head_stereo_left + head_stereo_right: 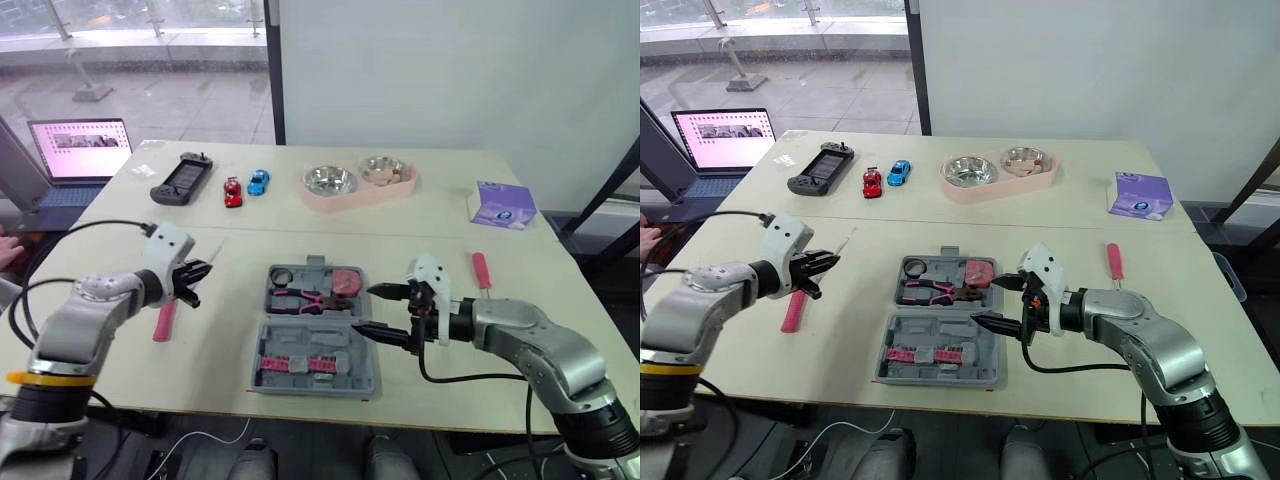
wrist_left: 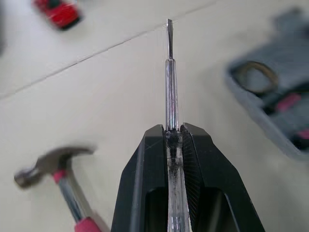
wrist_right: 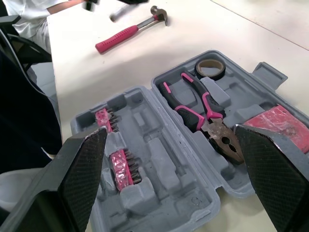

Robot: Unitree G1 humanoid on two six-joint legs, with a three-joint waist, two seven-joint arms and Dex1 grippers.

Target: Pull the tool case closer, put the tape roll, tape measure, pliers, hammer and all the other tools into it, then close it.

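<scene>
The grey tool case [image 1: 262, 335] lies open at the table's middle. Its far half holds a tape roll [image 1: 281, 275], pink-handled pliers [image 1: 310, 298] and a red tape measure [image 1: 346, 281]; the near half holds pink bit strips [image 1: 295, 365]. My left gripper [image 1: 197, 275] hovers left of the case, shut on a clear-handled screwdriver [image 2: 169, 72] whose shaft points away from me. A pink-handled hammer [image 1: 164, 320] lies on the table just below that gripper. My right gripper [image 1: 365, 309] hangs open at the case's right edge, nothing between its fingers. A pink screwdriver [image 1: 481, 270] lies further right.
Across the back of the table sit a black game controller [image 1: 181, 179], a red toy car [image 1: 232, 192], a blue toy car [image 1: 258, 181], a pink double bowl [image 1: 358, 183] and a purple tissue box [image 1: 501, 205]. A laptop [image 1: 80, 150] stands off the left.
</scene>
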